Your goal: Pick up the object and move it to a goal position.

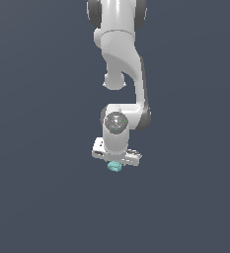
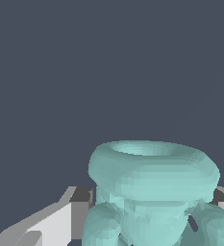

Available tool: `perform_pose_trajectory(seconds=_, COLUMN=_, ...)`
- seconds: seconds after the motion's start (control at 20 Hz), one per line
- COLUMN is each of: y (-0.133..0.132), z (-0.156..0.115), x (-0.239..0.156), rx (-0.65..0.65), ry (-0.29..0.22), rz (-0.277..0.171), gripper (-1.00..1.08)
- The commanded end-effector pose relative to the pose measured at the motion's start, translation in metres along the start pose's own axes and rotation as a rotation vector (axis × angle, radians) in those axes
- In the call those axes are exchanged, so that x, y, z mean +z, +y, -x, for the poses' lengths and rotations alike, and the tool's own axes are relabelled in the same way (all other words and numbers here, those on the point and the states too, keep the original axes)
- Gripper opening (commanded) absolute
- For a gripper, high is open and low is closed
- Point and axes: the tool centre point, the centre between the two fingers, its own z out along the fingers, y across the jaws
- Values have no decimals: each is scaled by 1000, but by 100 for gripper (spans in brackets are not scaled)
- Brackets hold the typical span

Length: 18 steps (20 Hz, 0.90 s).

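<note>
The object [image 1: 114,167] is a tiny light-teal lumpy blob that shows just under the white gripper [image 1: 115,162] in the exterior view. In the wrist view the object [image 2: 152,187] fills the near part of the picture, with a ring-like rim above knobbly lobes. It sits between the gripper's two fingers [image 2: 60,223], which press against it on either side. The gripper [image 2: 154,216] is shut on the object. The fingertips show on either side of the object in the wrist view.
The white arm [image 1: 121,64] reaches down from the top of the exterior view. Around it there is only a plain dark blue-grey surface [image 1: 37,148] with no other objects and no visible goal marker.
</note>
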Motion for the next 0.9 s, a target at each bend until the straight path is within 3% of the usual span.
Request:
perform_pose_trajectory(seconds=0.0, y=0, z=0, x=0, rx=0, ry=0, rz=0, gripper=-100)
perform_pose_trajectory(seconds=0.85, y=4, z=10, x=0, rx=0, ry=0, rz=0, gripper=-100)
